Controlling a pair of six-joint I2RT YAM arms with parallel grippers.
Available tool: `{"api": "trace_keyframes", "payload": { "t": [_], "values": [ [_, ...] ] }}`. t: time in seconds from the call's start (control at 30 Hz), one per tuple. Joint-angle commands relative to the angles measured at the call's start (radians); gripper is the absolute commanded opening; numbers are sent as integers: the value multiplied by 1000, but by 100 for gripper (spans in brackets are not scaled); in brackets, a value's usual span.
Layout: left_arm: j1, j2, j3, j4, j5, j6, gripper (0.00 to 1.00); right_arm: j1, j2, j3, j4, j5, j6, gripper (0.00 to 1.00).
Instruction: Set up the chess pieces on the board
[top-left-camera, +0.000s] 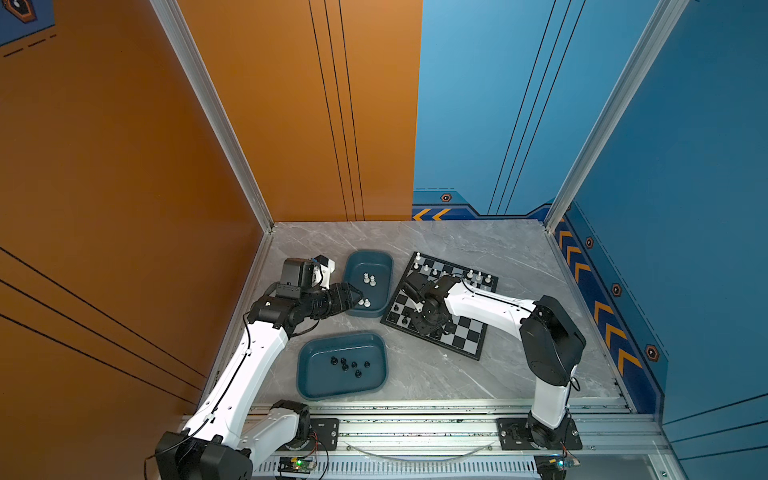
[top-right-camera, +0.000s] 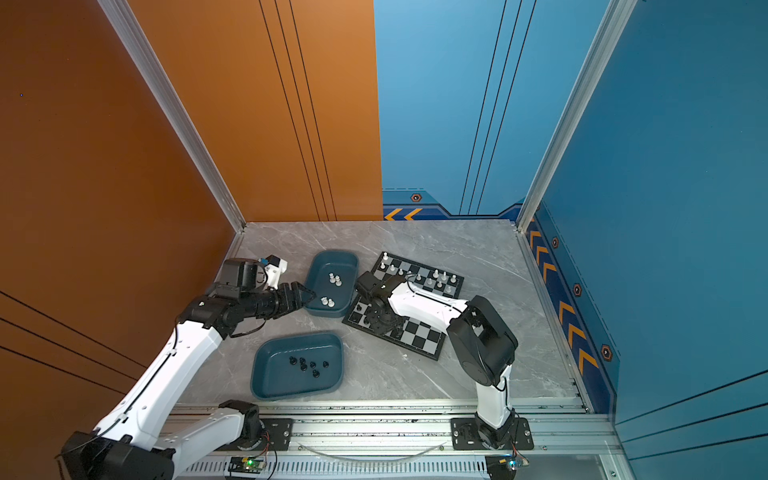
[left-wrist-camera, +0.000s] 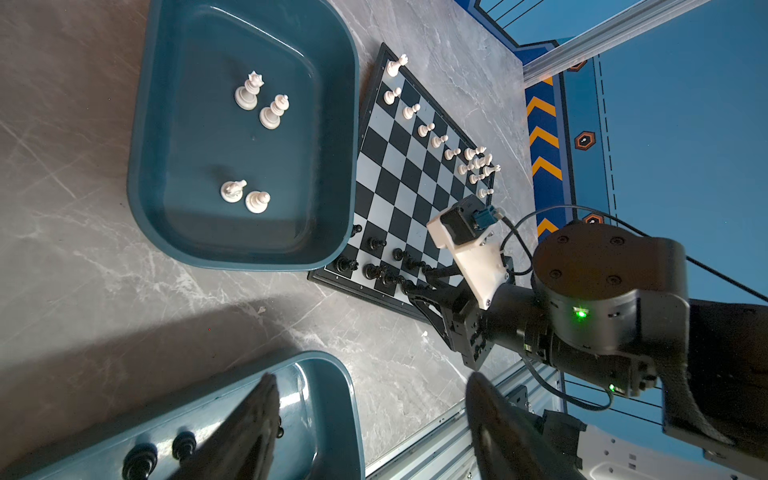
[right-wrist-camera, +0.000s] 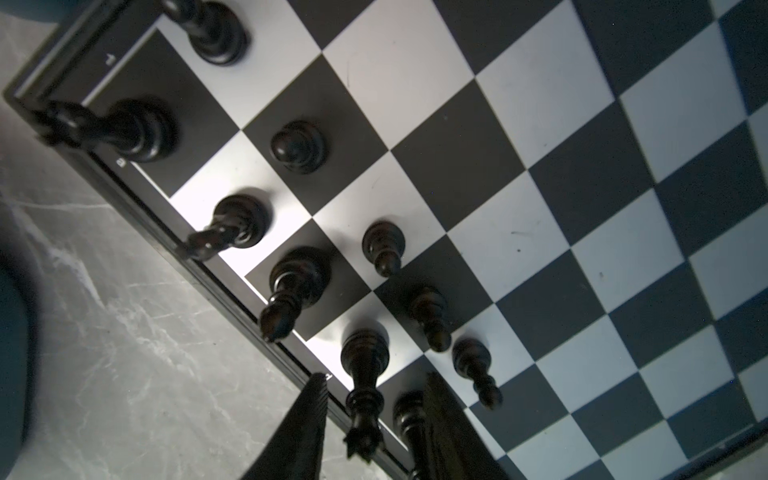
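Chess pieces (left-wrist-camera: 249, 93): tiny, black or white.

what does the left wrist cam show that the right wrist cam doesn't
Only the left wrist view: a teal tray with four white pieces, a second tray holding loose black pieces, the white row on the board, and the open left gripper. Only the right wrist view: a crowned black piece standing between the right gripper's parted fingers. Both: the board, the black pieces on it and the right gripper.
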Motion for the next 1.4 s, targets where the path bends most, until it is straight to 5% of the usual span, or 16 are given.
{"api": "trace_keyframes", "payload": {
  "t": [0.0,0.3,0.5,0.67,0.87,1.1,1.37],
  "values": [
    [8,3,33,-5,25,15,72,-3,-42,27,-27,-16,5,43],
    [9,1,33,-4,28,21,72,-3,-123,135,-110,-17,12,44],
    [-1,-32,24,-133,-47,71,72,-21,-180,281,-201,-3,15,57],
    [-85,-89,-21,-401,-281,77,67,-37,-205,395,-284,5,23,99],
    [-225,-142,-108,-481,-422,-109,61,-40,-261,391,-309,-15,44,100],
    [-307,-114,-198,-481,-584,-324,52,-10,-407,198,-233,-25,76,100],
    [-302,-7,-223,-400,-620,-333,46,-16,-510,65,-209,-20,90,100]
  ]
}}
